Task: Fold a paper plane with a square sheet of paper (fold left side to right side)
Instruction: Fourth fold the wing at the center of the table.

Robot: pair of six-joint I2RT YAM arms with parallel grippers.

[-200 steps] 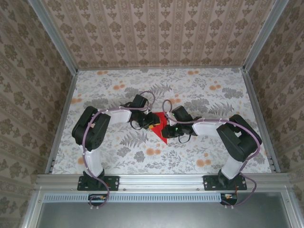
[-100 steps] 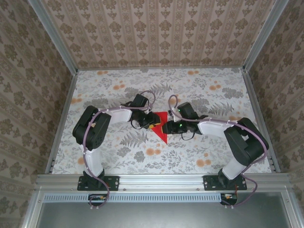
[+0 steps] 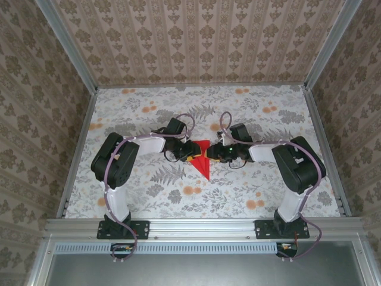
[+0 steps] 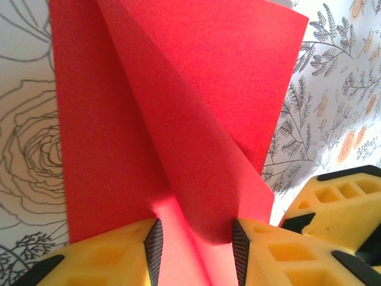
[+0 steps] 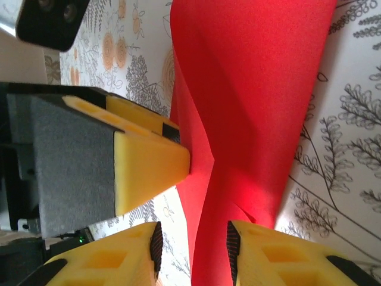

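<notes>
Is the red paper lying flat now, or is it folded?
Folded. The paper shows long creases and overlapping flaps in both wrist views, and from above it is a narrow pointed shape, not a square.

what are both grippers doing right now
left gripper: red paper between its pads, grip cannot be told
right gripper: red paper between its pads, grip cannot be told

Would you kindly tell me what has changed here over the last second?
The right gripper slid along the right side of the folded red paper, away from the arm bases; its open jaws now straddle a raised crease. The left gripper stayed planted on the paper's left side, and the paper kept its place.
</notes>
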